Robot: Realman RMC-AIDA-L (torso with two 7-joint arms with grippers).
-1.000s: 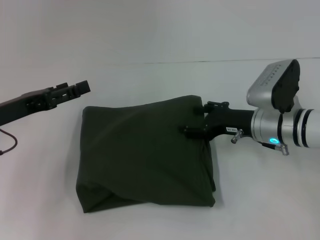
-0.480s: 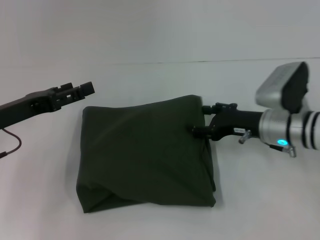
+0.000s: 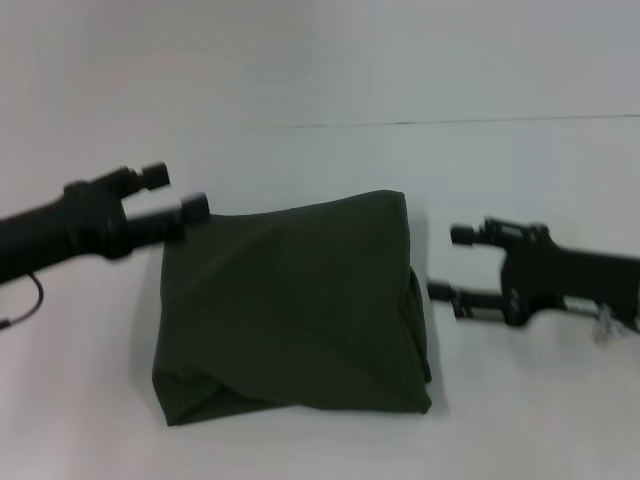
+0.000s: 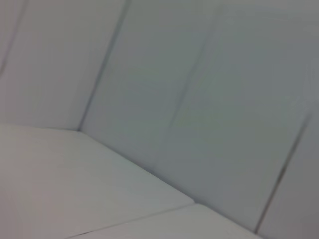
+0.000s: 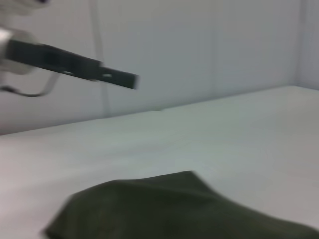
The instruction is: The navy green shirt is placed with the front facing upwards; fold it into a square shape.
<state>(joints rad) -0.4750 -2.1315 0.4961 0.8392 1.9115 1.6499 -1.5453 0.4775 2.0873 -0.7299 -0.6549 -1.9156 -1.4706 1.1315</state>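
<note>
The navy green shirt [image 3: 290,310] lies folded into a rough square in the middle of the white table, plain green side up, with no letters showing. My left gripper [image 3: 175,192] is open and empty, hovering at the shirt's far left corner. My right gripper [image 3: 449,263] is open and empty, just off the shirt's right edge and apart from it. The right wrist view shows a corner of the shirt [image 5: 174,209] low in the picture and the left arm's gripper [image 5: 75,64] farther off. The left wrist view shows only table and wall.
The white table [image 3: 520,400] runs back to a far edge [image 3: 450,122] in front of a pale wall. A thin dark cable [image 3: 30,295] hangs under the left arm at the left side.
My right gripper has drawn back to the right, off the shirt's right edge, and now stands open. My left gripper has moved a little right and down, towards the shirt's far left corner.
</note>
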